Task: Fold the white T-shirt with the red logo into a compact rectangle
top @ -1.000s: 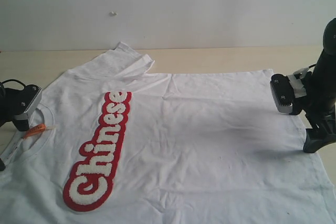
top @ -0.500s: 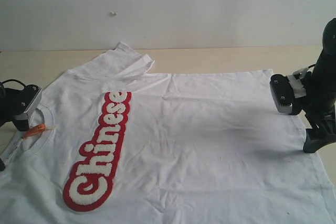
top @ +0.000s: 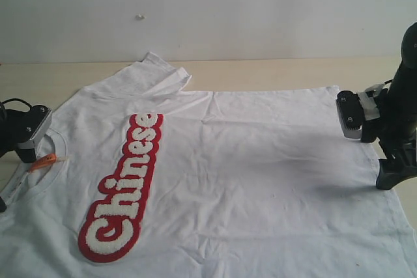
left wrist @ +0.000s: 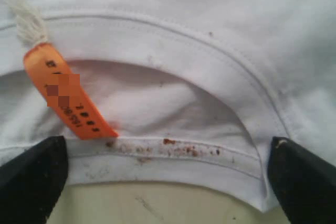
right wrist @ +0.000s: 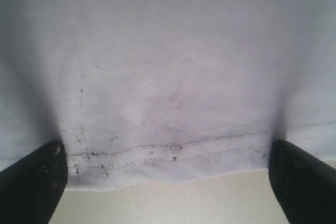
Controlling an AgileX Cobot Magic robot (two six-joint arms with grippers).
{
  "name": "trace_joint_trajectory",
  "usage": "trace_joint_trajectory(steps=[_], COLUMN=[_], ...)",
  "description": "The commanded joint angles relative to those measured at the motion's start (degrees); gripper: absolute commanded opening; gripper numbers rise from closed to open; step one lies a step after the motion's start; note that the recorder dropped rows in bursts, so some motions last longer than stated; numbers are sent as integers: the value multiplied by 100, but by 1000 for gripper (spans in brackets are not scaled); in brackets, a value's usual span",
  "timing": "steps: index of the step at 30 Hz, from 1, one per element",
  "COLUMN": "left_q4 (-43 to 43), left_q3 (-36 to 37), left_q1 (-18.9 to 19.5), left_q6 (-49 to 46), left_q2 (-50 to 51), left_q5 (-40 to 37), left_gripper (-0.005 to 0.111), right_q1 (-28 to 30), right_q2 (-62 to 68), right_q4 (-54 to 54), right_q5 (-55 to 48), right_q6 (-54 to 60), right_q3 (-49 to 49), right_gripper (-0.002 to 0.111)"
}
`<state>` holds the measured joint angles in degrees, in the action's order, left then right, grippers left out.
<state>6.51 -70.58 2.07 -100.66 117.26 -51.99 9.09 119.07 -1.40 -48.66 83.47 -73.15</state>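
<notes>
The left gripper (left wrist: pixel 168 182) hangs over the left edge of the table (top: pixel 260 73). Its jaws are wide apart and hold nothing. Right under it is the collar (left wrist: pixel 173 153) of the white T-shirt (top: pixel 247 161), with the orange tag (left wrist: pixel 65 95) beside it.

The shirt lies flat and face up, and it covers most of the table. The red logo (top: pixel 124 187) runs across the chest, near the left side. One sleeve (top: pixel 156 73) lies bunched by the far edge.

By the right edge, the right gripper (right wrist: pixel 167 184) is just above the bottom hem (right wrist: pixel 173 156). Its jaws are wide too, and empty.

I think the folding has not begun. Next, each gripper needs to go down and pinch its end of the cloth, both layers together.

I count one shirt, one logo, one tag and two grippers.
</notes>
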Motion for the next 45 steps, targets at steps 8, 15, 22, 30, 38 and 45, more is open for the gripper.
trace_joint_trajectory(steps=[8,15,22,30,38,45], left_q4=[-6,-6,-6,-6,-6,-6], left_q3=[-4,-4,-4,-4,-4,-4], left_q1=[-6,-6,-6,-6,-6,-6], left_q6=[44,44,44,44,44,44], left_q2=[65,65,65,65,65,65], left_q5=[93,93,93,93,93,93], left_gripper=[105,105,105,105,105,105], right_q1=[24,24,24,24,24,24], right_q2=[296,302,302,302,302,302], right_q4=[248,352,331,288,140,12], right_q5=[187,-153,-807,-802,-693,-713], right_q6=[-386,-9,937,884,305,211], right_q3=[20,20,20,20,20,20], right_gripper=[96,49,0,0,0,0])
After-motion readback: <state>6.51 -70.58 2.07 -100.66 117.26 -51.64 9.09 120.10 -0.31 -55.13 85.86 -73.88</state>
